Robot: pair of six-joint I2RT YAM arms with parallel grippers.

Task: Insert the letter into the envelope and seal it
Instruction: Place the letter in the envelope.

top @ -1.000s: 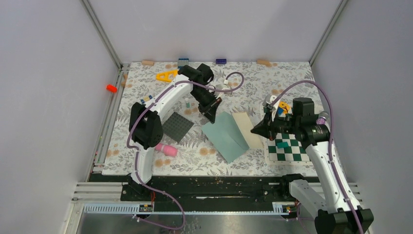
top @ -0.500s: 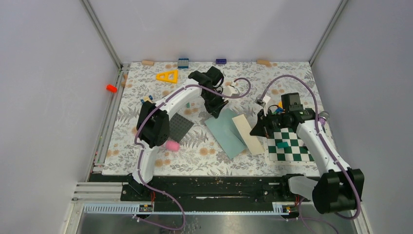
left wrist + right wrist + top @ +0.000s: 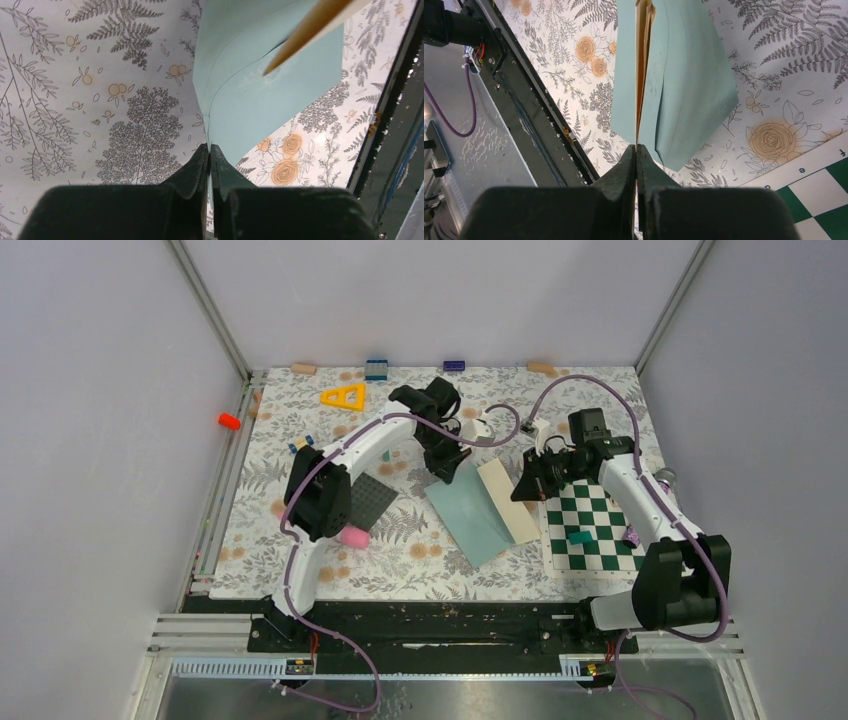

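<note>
Over the last second the right gripper (image 3: 636, 148), clamped on the cream paper letter (image 3: 503, 496), has shifted along the left edge of the green-and-white checkered board (image 3: 600, 515). The left gripper (image 3: 209, 148) is clamped on the teal-grey paper envelope (image 3: 270, 100), just left of that board. We judge insertion under way, sealing pending.

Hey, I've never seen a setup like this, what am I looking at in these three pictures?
Two white robot arms stand side by side. The wide picture looks down from above; the other two come from a camera on each wrist. The left claw is pinched shut on a flat teal-grey paper envelope. The right claw is pinched shut on a cream paper letter. On the floral tablecloth also lie a green-and-white checkered mat, a dark grey square mat and a yellow triangle.
</note>
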